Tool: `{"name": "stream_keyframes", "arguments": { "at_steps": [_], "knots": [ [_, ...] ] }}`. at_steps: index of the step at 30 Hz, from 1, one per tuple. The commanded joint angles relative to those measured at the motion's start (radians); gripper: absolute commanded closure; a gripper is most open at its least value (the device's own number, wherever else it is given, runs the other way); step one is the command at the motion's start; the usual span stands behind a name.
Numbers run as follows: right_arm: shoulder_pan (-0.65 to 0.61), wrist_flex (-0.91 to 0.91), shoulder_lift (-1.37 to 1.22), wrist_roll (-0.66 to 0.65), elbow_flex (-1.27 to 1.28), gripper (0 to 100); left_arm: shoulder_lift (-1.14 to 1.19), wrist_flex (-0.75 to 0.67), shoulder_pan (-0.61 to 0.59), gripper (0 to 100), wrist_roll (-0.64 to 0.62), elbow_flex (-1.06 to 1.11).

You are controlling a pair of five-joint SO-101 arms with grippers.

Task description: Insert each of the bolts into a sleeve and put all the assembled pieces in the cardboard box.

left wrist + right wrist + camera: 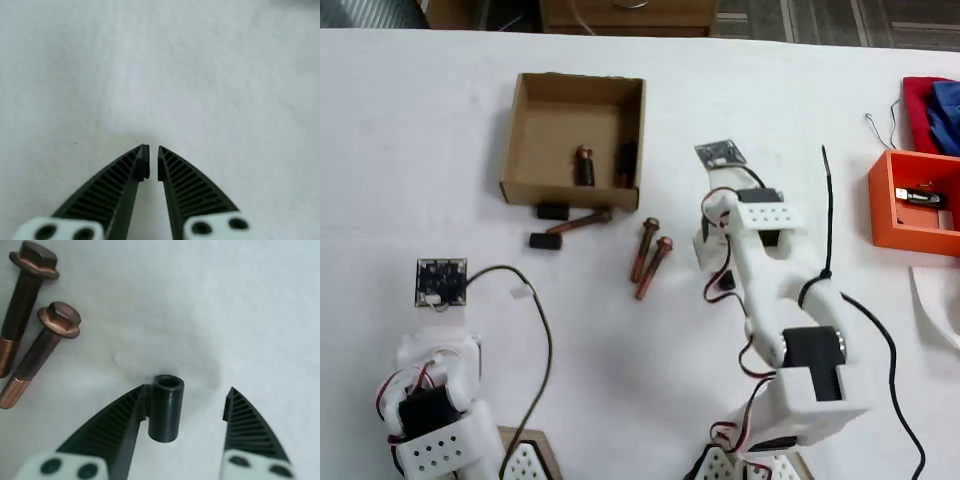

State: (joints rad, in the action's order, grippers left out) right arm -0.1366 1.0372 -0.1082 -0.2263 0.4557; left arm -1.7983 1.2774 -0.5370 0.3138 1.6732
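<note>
Between right jaws, wide apart: sleeve (166, 407) upright on surface (235, 315), touching one jaw, ungripped. Step: sleeve pickup. You close squarely next. Left jaws near-shut, empty.

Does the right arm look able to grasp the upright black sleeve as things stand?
Probably yes: the sleeve stands inside the open right pincer, close against one finger, with nothing blocking it.
</note>
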Motion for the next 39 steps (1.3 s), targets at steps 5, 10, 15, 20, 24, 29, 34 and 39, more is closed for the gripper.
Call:
{"name": "stream_keyframes", "arguments": {
  "at_steps": [5, 10, 15, 20, 24, 29, 34, 39],
  "knots": [
    [-0.01, 0.018, -0.002, -0.055, -0.034, 77.6, -0.02, 0.005, 0.0, 94, 0.003, 0.021],
    [-0.031, 0.074, -0.001, -0.11, -0.034, 78.3, -0.02, 0.005, 0.0, 94, 0.003, 0.021],
    [-0.036, 0.07, -0.004, -0.12, -0.031, 80.9, -0.02, 0.005, 0.0, 94, 0.003, 0.021],
    [-0.039, 0.068, -0.005, -0.112, -0.032, 81.2, -0.02, 0.005, 0.0, 94, 0.003, 0.021],
    [-0.038, 0.068, -0.005, -0.114, -0.034, 87.2, -0.02, 0.005, 0.0, 94, 0.003, 0.021],
    [-0.036, 0.047, -0.007, -0.112, -0.028, 93.7, -0.02, 0.005, 0.0, 94, 0.003, 0.021],
    [-0.035, 0.051, -0.008, -0.112, -0.028, 86.4, -0.02, 0.005, 0.0, 94, 0.003, 0.021],
    [-0.035, 0.047, -0.093, -0.12, -0.035, 84.4, -0.02, 0.005, 0.0, 94, 0.003, 0.021]
  ]
}}
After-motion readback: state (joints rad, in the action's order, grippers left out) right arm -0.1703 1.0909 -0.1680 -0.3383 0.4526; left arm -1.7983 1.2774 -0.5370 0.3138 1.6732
